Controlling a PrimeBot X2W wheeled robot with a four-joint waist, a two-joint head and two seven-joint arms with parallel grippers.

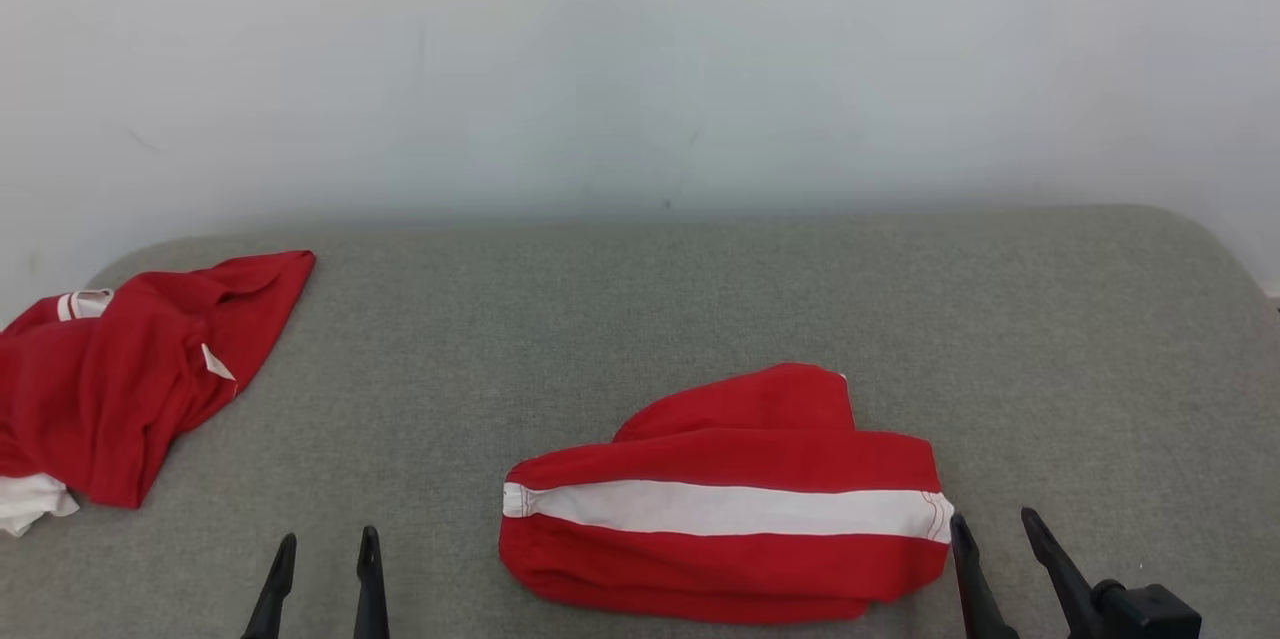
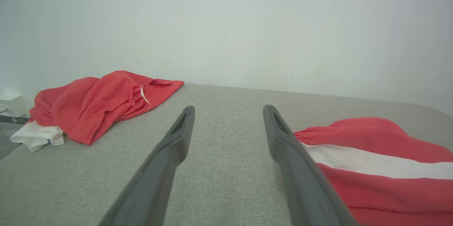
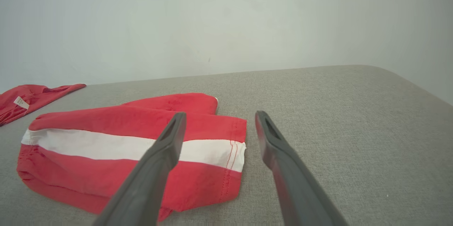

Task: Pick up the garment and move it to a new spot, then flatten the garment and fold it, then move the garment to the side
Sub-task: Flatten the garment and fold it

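In the head view the folded garment point(image 1: 725, 509), red with a white stripe, lies near the front middle of the grey cushion point(image 1: 640, 319). The left gripper point(image 1: 328, 536) sits well to its left and the right gripper point(image 1: 994, 517) just beside its right end, both with fingers spread and empty. A crumpled red cloth point(image 1: 130, 379) lies at the far left edge. The left wrist view shows its fingers apart over bare cushion, with the garment off to the right. The right wrist view has its fingers apart, one over the garment's body. Moving it aside looks to be what remains. Pinching only the top layer could pull the fold open, and dragging it could bunch it up.
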